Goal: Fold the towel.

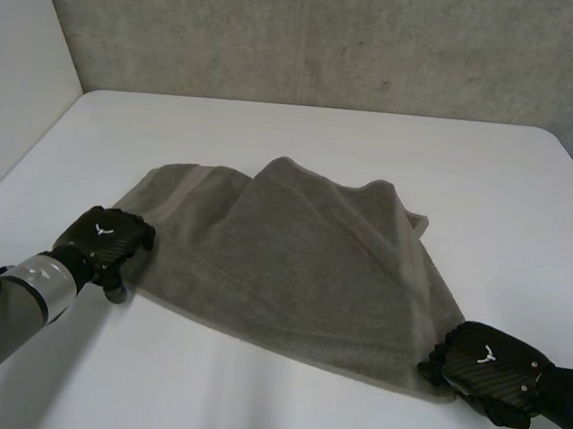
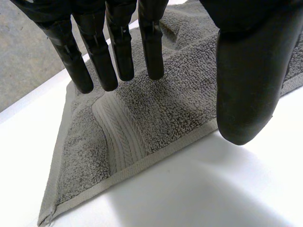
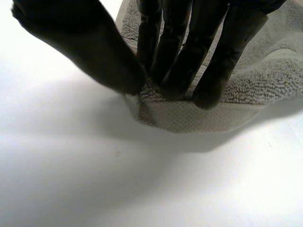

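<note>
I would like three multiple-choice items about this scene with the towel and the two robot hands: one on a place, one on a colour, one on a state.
1. Where is the left robot hand?
A. At a corner of the towel
B. On the towel's middle
C. Raised high, away from the towel

2. What colour is the towel?
A. Red
B. Grey
C. Blue

3. What is the right robot hand doing?
A. Open, away from the towel
B. Curled, holding nothing
C. Pinching the towel's edge

Answers:
1 A: the left wrist view shows its straight fingers over a towel corner.
2 B: the towel is grey on the white table.
3 C: in the right wrist view its thumb and fingers close on the towel's border.
</note>
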{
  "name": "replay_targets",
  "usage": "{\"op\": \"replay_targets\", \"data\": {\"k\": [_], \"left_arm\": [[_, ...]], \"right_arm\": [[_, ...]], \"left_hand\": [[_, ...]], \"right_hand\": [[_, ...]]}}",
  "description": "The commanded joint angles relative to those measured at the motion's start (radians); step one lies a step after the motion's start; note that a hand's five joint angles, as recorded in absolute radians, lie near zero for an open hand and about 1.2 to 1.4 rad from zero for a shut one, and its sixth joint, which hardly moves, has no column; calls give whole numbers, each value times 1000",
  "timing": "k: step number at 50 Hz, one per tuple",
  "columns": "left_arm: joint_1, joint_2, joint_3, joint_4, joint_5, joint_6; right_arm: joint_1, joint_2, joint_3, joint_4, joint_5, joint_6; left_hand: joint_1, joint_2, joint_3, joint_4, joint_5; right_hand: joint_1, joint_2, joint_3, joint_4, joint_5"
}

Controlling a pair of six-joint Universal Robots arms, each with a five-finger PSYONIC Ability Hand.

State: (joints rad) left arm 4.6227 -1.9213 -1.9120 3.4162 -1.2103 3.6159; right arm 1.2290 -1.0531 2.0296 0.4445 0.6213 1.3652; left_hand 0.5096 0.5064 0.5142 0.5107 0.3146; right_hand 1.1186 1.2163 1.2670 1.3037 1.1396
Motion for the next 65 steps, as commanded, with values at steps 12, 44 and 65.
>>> {"op": "replay_targets", "data": {"k": [12, 44, 65], "left_arm": [[2, 10, 8, 0, 0, -23], [-1, 22, 4, 0, 20, -40], [5, 19, 1, 0, 21, -40]], "right_arm": [[56, -177, -187, 65, -147, 379], [-5, -162, -58, 126, -26, 83], [-10, -39, -48, 25, -3, 29]], "left_hand": [[-20, -17, -25, -21, 0], [-20, -17, -25, -21, 0], [-20, -17, -25, -21, 0]], "right_hand": [[278, 180, 129, 93, 82], [-458, -556, -607, -643, -654], [-461, -559, -610, -646, -657]]}}
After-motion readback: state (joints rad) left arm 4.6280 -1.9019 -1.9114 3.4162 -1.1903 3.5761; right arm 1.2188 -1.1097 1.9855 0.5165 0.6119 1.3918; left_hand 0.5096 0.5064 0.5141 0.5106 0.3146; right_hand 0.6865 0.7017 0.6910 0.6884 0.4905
